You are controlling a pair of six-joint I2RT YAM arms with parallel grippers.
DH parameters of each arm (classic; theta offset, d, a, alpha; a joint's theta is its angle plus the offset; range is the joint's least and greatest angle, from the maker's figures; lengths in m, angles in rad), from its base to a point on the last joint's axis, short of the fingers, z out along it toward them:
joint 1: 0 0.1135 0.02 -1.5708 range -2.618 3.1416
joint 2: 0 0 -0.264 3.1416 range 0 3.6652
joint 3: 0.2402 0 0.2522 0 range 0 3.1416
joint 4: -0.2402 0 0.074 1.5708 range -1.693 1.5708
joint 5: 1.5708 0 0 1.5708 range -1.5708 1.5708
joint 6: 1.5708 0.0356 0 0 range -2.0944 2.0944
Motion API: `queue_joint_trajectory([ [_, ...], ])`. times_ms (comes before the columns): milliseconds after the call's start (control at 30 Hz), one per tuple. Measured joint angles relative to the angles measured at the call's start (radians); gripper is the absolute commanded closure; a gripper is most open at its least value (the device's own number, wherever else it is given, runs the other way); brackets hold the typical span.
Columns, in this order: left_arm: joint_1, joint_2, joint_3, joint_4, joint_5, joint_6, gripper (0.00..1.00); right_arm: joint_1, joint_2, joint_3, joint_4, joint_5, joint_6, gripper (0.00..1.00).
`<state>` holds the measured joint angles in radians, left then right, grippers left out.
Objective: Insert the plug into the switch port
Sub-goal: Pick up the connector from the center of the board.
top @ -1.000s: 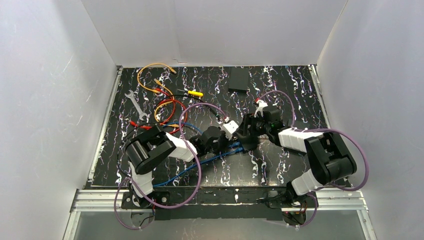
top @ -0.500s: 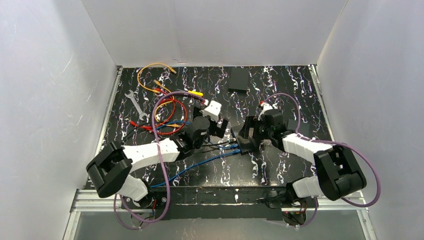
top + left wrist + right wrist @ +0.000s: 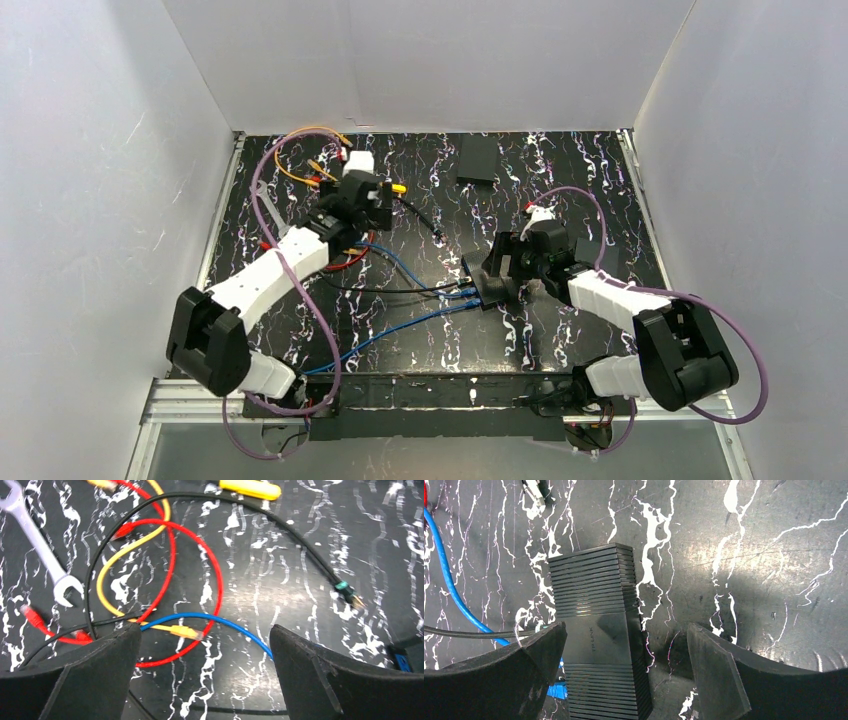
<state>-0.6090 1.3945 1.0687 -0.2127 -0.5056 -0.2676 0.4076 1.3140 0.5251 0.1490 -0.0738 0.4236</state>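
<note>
The black switch [image 3: 596,630] lies flat in mid-table [image 3: 489,290]. Blue and black cables run into its left side, where a blue plug [image 3: 555,690] sits against it. My right gripper [image 3: 626,640] hangs open over the switch [image 3: 500,268], its fingers standing either side of the box without touching it. My left gripper [image 3: 205,645] is open and empty at the far left [image 3: 352,200], above a loose yellow plug [image 3: 186,631], a red cable loop [image 3: 215,580] and a blue cable [image 3: 235,625]. A black cable ends in a green-collared plug [image 3: 347,592].
A silver wrench [image 3: 45,555] lies at the left [image 3: 270,215], and a yellow screwdriver handle [image 3: 250,487] beyond the cables. A second black box [image 3: 477,158] sits at the back. Orange and red cable loops [image 3: 300,150] fill the far left corner.
My left arm has swung away from the switch to the far left cable pile and opened. The right gripper has opened wide and stays over the switch.
</note>
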Motion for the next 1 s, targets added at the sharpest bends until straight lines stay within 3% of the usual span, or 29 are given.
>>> queue_joint_trajectory([
  [133,0.115,0.081,0.108,-0.131,0.063,-0.017,0.08,0.001,-0.008,0.000,0.000,0.009,-0.001,0.01],
  [400,0.225,0.372,0.444,-0.282,0.105,0.111,0.36,0.027,-0.017,0.000,-0.014,0.042,-0.010,0.01],
  [633,0.272,0.492,0.465,-0.293,0.098,0.248,0.37,0.031,-0.019,0.000,-0.020,0.049,-0.012,0.01],
  [1000,0.296,0.581,0.457,-0.280,0.075,0.308,0.37,0.031,-0.019,0.000,-0.020,0.052,-0.016,0.01],
])
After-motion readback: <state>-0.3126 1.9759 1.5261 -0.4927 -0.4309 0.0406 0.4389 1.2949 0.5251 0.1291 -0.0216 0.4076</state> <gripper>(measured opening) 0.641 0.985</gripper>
